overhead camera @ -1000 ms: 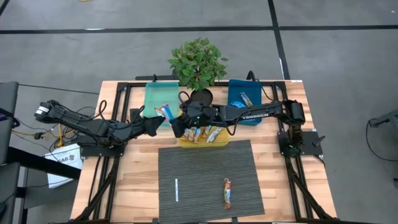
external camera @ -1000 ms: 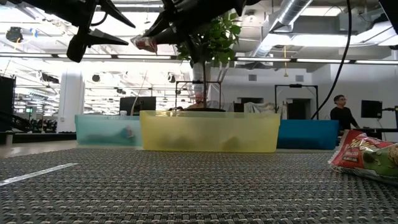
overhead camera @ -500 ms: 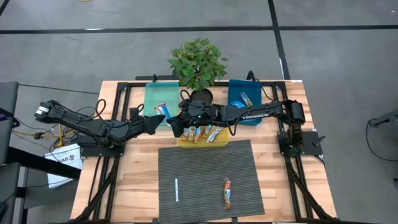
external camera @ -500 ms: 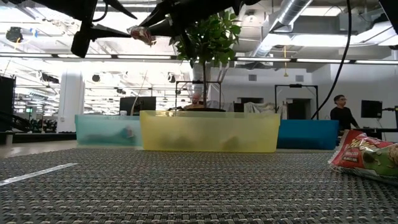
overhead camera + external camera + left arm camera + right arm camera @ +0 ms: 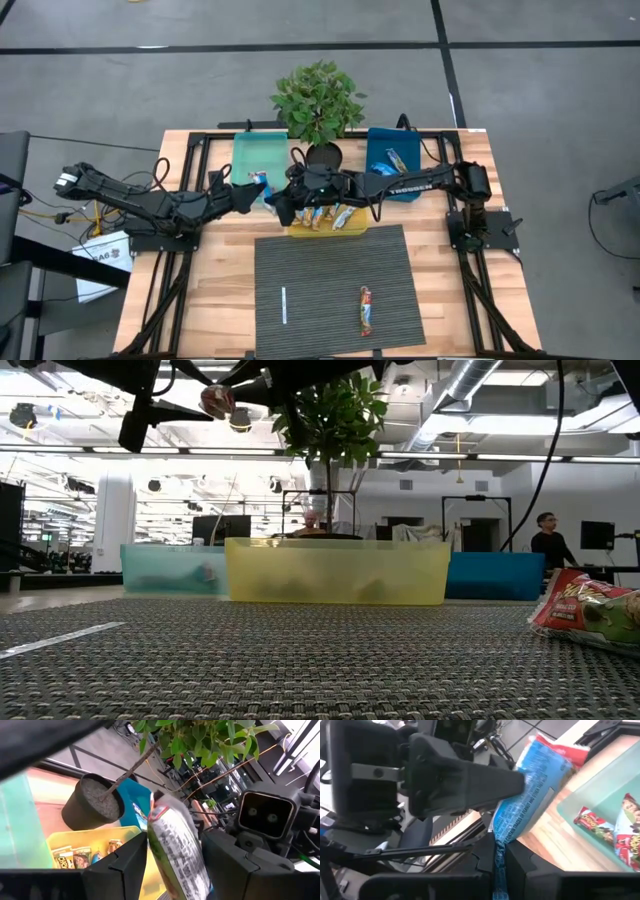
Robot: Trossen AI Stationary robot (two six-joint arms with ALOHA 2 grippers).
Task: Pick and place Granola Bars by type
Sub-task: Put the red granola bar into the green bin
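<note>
A blue-wrapped granola bar hangs high above the table, just in front of the teal bin. My right gripper reaches in from the table's right and is shut on the bar. My left gripper comes from the table's left. It is open, with one finger on each side of the bar's free end. I cannot tell whether those fingers touch the wrapper. Another granola bar, red-orange, lies flat on the dark mat. My right gripper pinches the bar's flat crimped end between its two fingers. The fingers come roughly level from the table's right and lie along the bar. The bar sticks out ahead of them toward the left gripper, lifted clear of everything.
A yellow bin holding several bars stands behind the mat, and a blue bin with bars is at the far right. A potted plant stands between the bins. A thin white stick lies on the mat. A person stands in the room beyond.
My right gripper has tipped up a little. It has carried the bar up and toward the table's left, in between the left gripper's open fingers. The left gripper has stayed in place with its gap unchanged.
</note>
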